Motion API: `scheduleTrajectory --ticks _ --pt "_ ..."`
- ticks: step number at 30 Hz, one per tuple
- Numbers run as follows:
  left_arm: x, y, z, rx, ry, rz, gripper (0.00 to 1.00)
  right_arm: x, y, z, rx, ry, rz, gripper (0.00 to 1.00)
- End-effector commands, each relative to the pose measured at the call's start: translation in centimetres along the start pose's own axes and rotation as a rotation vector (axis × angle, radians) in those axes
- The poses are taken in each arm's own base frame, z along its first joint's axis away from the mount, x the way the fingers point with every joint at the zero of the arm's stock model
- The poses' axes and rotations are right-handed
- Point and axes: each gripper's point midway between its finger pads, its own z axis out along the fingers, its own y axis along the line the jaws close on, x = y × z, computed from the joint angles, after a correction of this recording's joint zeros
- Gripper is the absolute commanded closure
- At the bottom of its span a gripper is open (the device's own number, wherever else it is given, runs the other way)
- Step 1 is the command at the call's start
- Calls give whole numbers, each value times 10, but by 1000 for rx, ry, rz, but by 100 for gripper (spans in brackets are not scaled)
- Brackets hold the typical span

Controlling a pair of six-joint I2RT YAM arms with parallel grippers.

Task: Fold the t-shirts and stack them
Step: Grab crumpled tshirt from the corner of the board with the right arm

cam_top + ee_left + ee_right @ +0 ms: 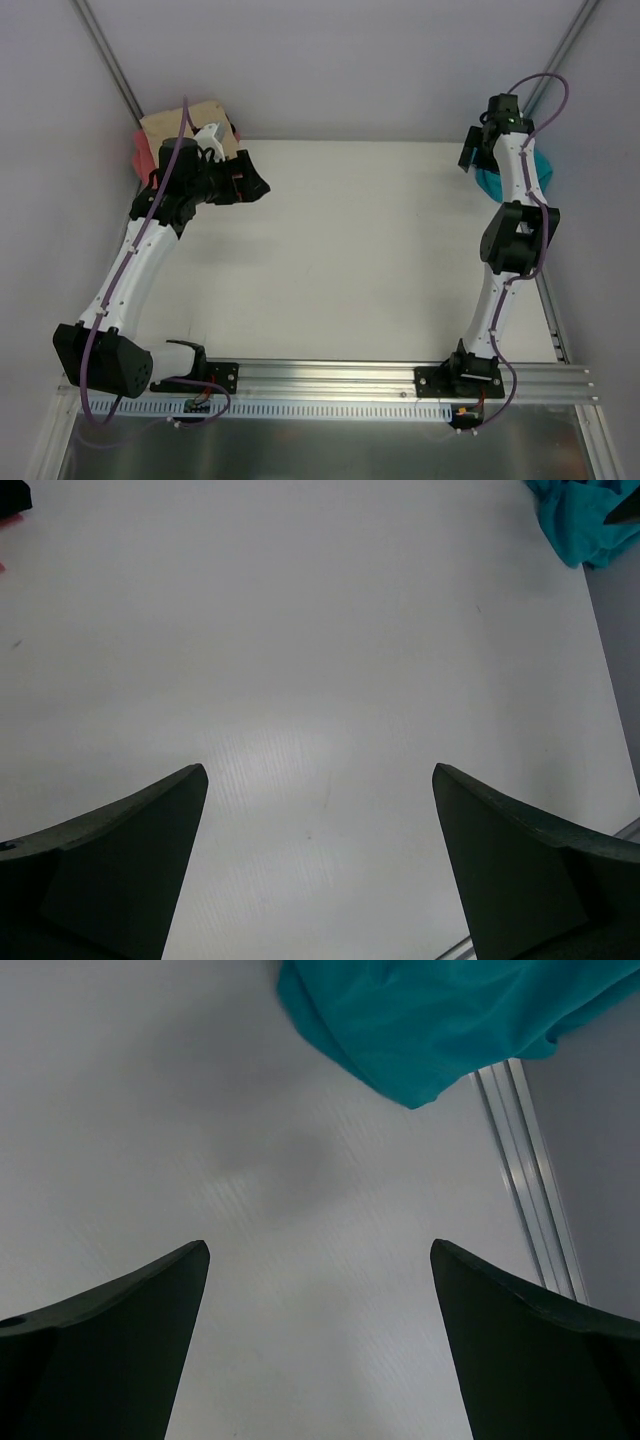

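Note:
The tan-beige t-shirt (183, 122) lies folded at the far left corner, on top of the coral-pink t-shirt (142, 157), which shows at its left edge and a little at its right edge. My left gripper (254, 186) is open and empty just right of that stack, over bare table (320, 770). The teal t-shirt (492, 183) lies crumpled at the far right edge, partly hidden by my right arm. It also shows in the left wrist view (578, 520) and the right wrist view (430, 1020). My right gripper (468, 157) is open and empty (320, 1245), just short of the teal shirt.
The white table (360, 250) is enclosed by grey walls at the back and sides. A metal rail (528, 1170) runs along the right edge beside the teal shirt. Another rail (330, 378) at the near edge carries both arm bases.

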Motion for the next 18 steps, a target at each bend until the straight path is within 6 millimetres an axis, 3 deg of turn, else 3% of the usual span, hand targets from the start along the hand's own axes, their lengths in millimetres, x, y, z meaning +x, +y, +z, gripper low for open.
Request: scheduleTrajectory --ticks 1,8,15,18 --pt "2 -8 5 48 -12 -19 1 -23 -26 3 46 -55 82 0" --pt "21 14 5 -45 1 -5 1 -23 -41 55 32 -46 143 1" --pt "38 23 4 -76 49 -12 1 -14 -26 112 -18 -29 148 1" --pt "47 24 5 -69 61 -18 1 -14 -23 131 -73 -12 258 0"
